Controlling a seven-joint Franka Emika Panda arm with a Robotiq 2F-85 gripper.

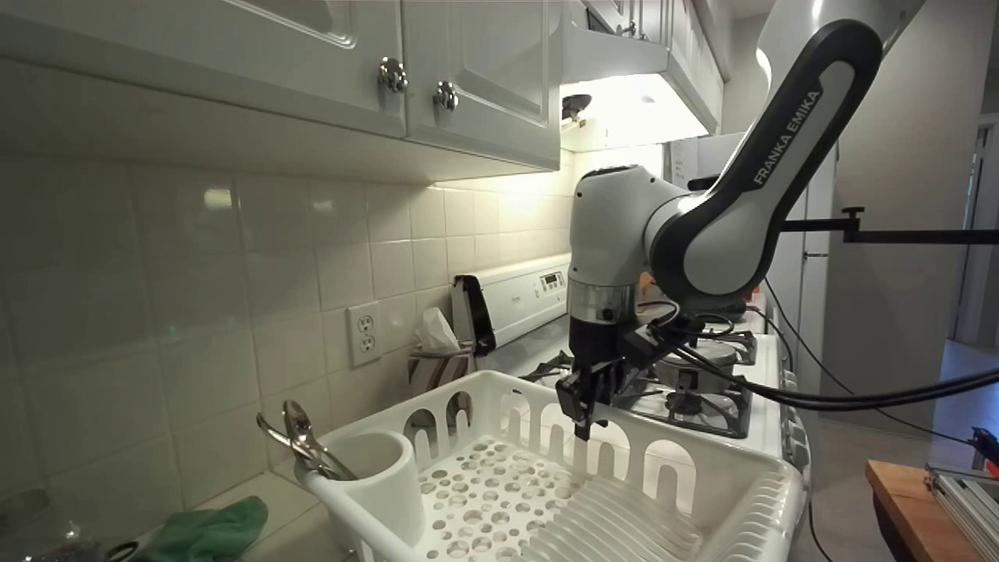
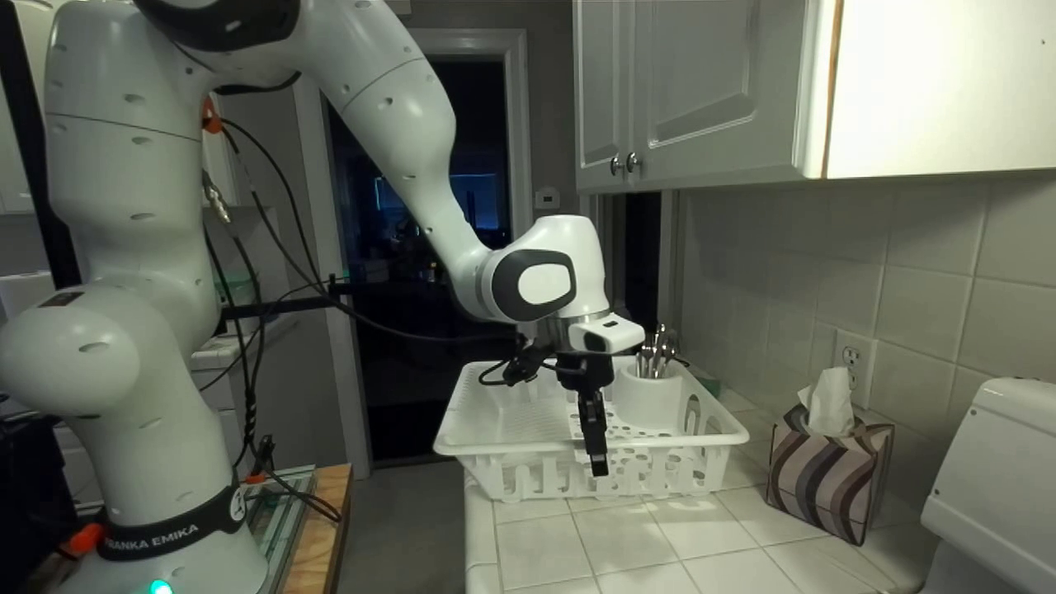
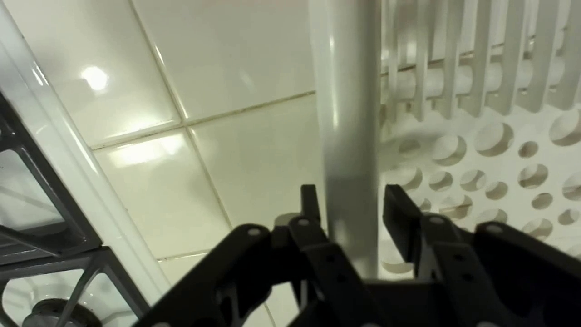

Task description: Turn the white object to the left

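Observation:
The white dish rack (image 1: pixel 737 476) sits on the tiled counter, with a perforated floor, plate prongs and a round utensil cup (image 1: pixel 382 468) in one corner. It also shows in an exterior view (image 2: pixel 516 450) and in the wrist view, where its rim (image 3: pixel 352 136) runs up the middle. My gripper (image 1: pixel 587 425) points down at the rack's stove-side rim, also in an exterior view (image 2: pixel 597 462). In the wrist view its fingers (image 3: pixel 349 200) stand either side of the rim, one inside the rack and one outside. Gaps show between the fingers and the rim, so it is open.
A striped tissue box (image 2: pixel 825 478) stands near the wall. The gas stove (image 1: pixel 769 421) with black grates (image 3: pixel 45 190) is beside the rack. Silver utensils (image 1: pixel 304 441) stick up from the cup. A green cloth (image 1: pixel 211 527) lies near the wall. Cabinets (image 1: pixel 468 70) hang above.

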